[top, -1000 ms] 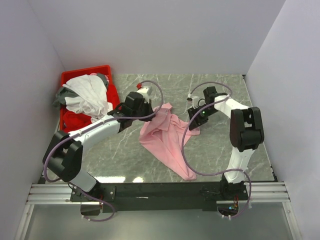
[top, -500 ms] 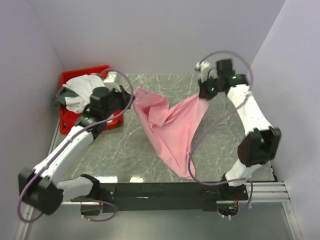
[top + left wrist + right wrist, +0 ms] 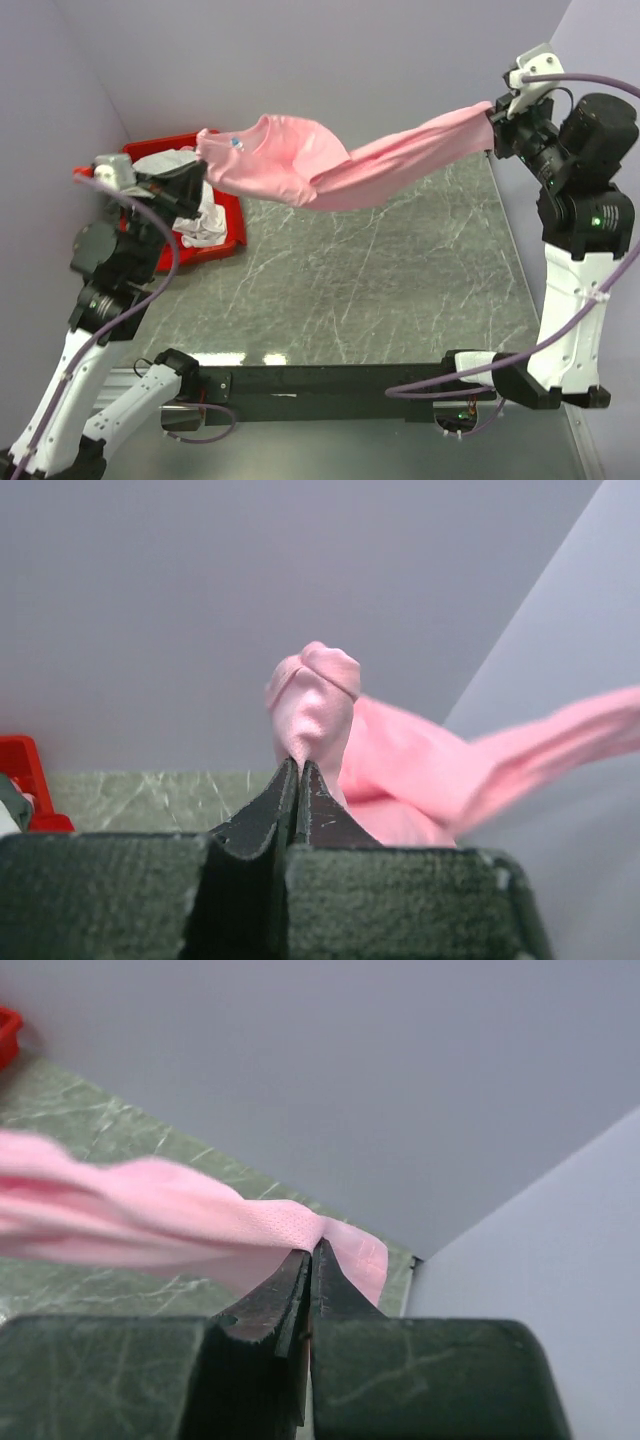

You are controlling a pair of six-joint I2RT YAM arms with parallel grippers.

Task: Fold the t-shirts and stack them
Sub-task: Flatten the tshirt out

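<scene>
**Ana:** Grey walls close round the marbled desk [image 3: 400, 270], and the pink t-shirt [image 3: 330, 165] hangs well above it, strung between the two arms.

**Ben:** Who has what?

**Ana:** On one side the left hand [image 3: 197, 168] is pinched tight on the end near the blue label [image 3: 237, 143]. On the other, the right hand [image 3: 493, 128] is clamped on the far end, up by the right wall.

**Ben:** The middle looks wrung like a rope.

**Ana:** So I'd judge the step is spreading it out. To do it well, hold both pinches firm, work the twist out, then lower the cloth flat onto the bare middle of the desk with even tension. Too hard a pull could slip it out of such thin grips.

**Ben:** What do the wrist views add?

**Ana:** Each shows its own jaws closed on just a small fold of pink cloth, which can't be made out from above. Only the overhead view shows the sag and the twist; it also shows the red bin [image 3: 232, 222] at the left, where other shirts [image 3: 205, 218] are heaped, white on top.
</scene>
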